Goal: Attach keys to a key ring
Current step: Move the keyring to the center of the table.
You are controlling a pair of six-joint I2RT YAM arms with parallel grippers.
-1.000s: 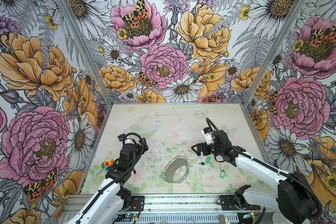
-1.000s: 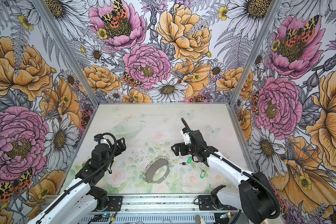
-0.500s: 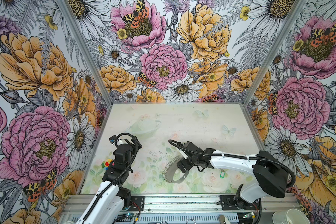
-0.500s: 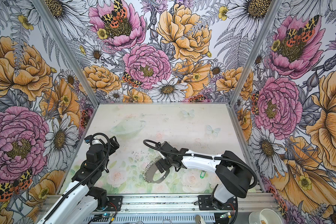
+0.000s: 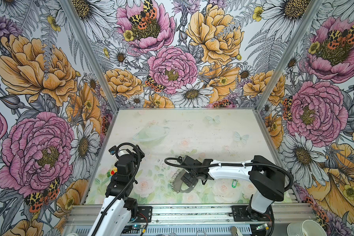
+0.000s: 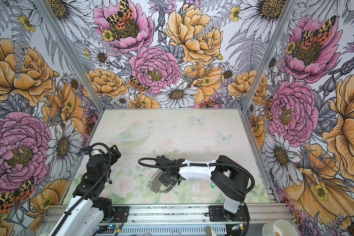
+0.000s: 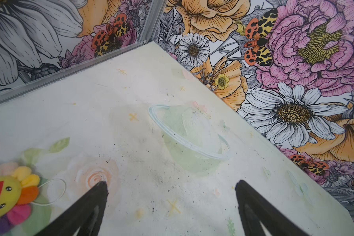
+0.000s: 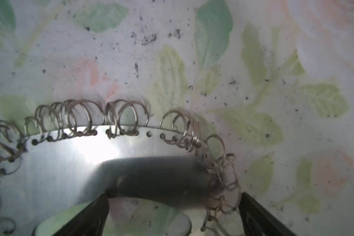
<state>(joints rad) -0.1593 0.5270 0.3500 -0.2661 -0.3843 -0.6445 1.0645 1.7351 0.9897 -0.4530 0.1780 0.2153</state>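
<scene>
Right gripper (image 8: pixel 174 197) hovers open astride the key ring (image 8: pixel 65 159); next it must close on it; left gripper (image 7: pixel 170 183) hangs open

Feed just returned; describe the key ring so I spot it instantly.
On the table, front centre, below the right gripper, lies the key ring. It is a flat grey curved plate; unlike the green key tag nearby, silver wire rings line its edge.

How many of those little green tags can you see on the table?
1. The green tag lies on the table, close beside the right arm and its white link. Another may be hidden under that arm.
</scene>
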